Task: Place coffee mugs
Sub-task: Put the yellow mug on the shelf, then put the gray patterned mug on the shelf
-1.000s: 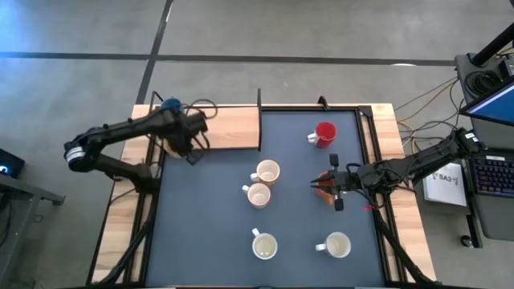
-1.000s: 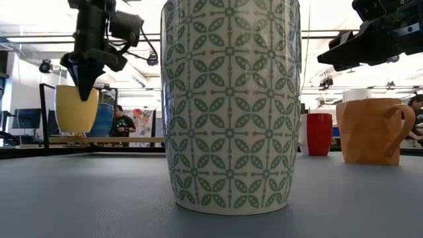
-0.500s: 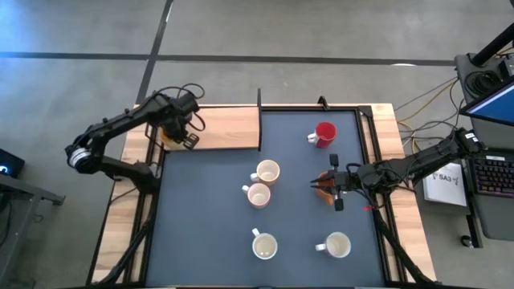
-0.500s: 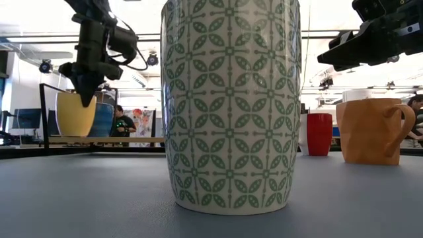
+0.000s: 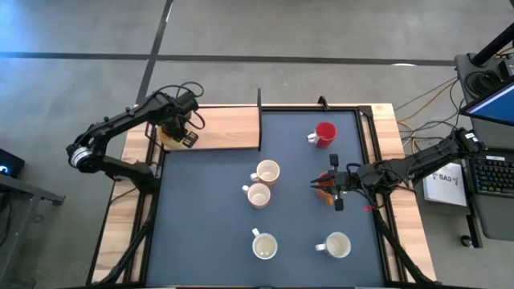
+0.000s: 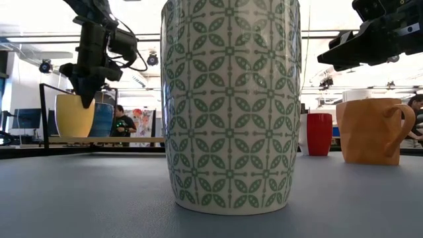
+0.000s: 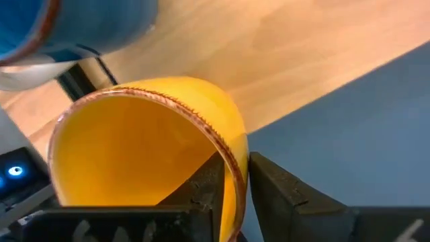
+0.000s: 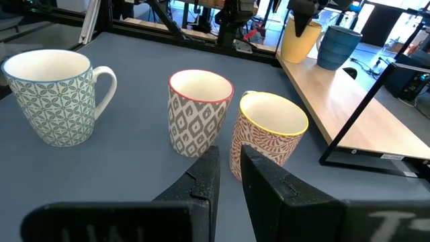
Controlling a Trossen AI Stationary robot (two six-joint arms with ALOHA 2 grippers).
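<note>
Left end effector [image 7: 232, 185] shifted back; yellow mug [image 7: 144, 148] upright.

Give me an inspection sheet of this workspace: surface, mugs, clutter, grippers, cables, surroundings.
Surface: dark mat, wooden shelf at its far left corner.
Job's things: yellow mug and blue mug on the shelf; red mug, orange mug and four patterned mugs on the mat.
Clutter: nothing seen.
Grippers: left gripper straddles the yellow mug's rim, one finger inside, one outside; right gripper hovers over the orange mug, jaws narrowly apart, empty.
Cables: loops by the left arm; bundle right of the table.
Surroundings: concrete floor, desk with keyboard, a person far behind.
</note>
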